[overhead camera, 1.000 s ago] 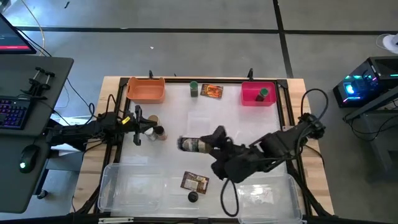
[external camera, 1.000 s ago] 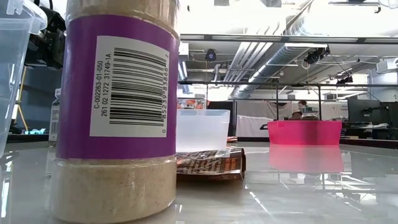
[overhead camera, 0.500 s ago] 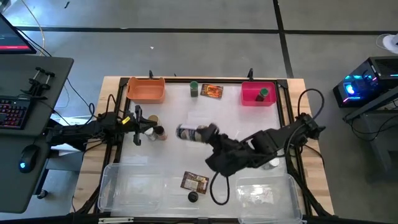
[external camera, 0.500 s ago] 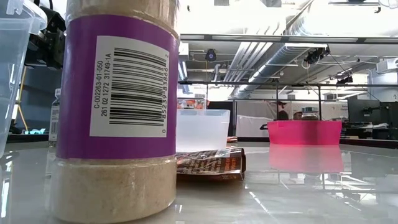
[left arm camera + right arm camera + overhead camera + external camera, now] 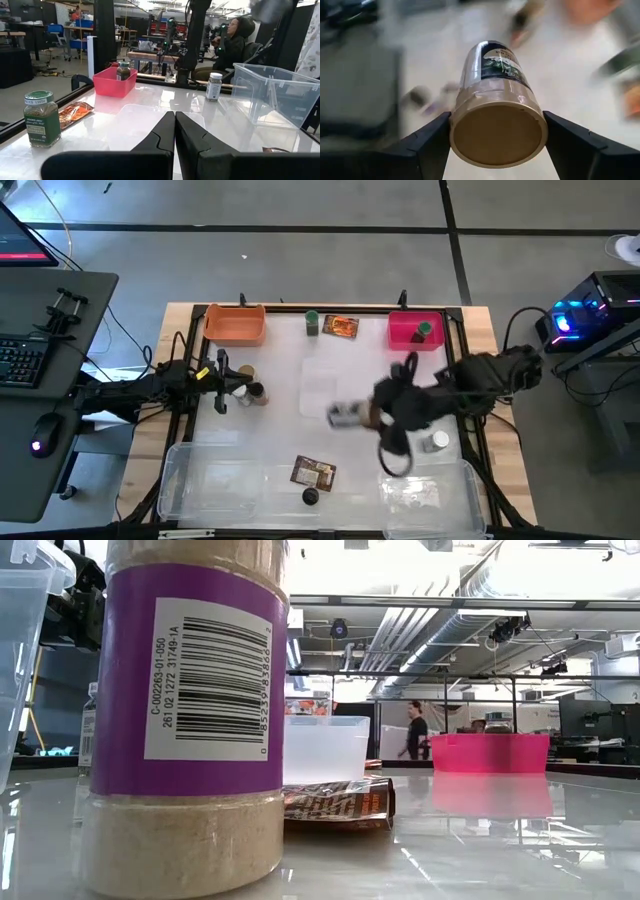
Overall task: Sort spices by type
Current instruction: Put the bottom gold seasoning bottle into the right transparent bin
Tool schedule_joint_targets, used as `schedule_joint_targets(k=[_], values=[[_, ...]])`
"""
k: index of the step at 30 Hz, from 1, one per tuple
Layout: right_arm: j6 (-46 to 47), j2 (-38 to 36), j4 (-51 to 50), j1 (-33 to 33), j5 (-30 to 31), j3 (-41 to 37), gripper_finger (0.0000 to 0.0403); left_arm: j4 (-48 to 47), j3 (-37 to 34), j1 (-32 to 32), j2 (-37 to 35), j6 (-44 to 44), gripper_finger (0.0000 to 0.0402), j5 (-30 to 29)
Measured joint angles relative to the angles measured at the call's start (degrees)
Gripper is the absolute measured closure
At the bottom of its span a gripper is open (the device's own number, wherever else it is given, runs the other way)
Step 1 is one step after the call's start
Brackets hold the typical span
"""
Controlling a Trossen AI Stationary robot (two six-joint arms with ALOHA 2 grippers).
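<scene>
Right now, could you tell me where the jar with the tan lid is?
In the high view, the tan-lidded jar lies sideways in the right claw, above the table's middle, below the pink bin.

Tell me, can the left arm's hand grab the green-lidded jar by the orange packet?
Probably yes. The left hand is shut and empty, and beyond the small jars right by it, only bare white table lies between it and the green-lidded glass jar.
</scene>
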Motion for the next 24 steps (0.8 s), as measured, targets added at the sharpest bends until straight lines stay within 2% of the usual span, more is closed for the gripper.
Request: schedule_joint_targets(k=[6, 8, 11, 16, 21, 24], values=[[15.93, 0.57, -0.49, 8.6, -16.49, 0.0, 0.013, -0.02, 0.0, 0.01, 0.0, 0.0, 0.0401, 0.02], [23.18, 0.57, -2.21, 11.44, -19.64, 0.0, 0.013, -0.01, 0.01, 0.0, 0.0, 0.0, 0.0401, 0.0], [33.19, 0.78, -10.0, 15.5, -23.43, -0.13, 0.013, -0.02, 0.0, -0.01, 0.0, 0.0, 0.0401, 0.0], [40.61, 1.46, -7.96, 18.85, -27.51, -5.65, 0.013, 0.0, 0.01, 0.01, 0.0, 0.0, 0.0401, 0.0], [41.22, 2.82, -7.88, 18.8, -35.63, -15.99, 0.013, -0.02, 0.0, 0.0, 0.0, 0.0, 0.0401, 0.02], [42.52, 2.82, -8.3, 19.57, -36.56, -21.94, 0.013, -0.02, 0.0, 0.0, 0.0, 0.01, 0.0401, 0.02]])
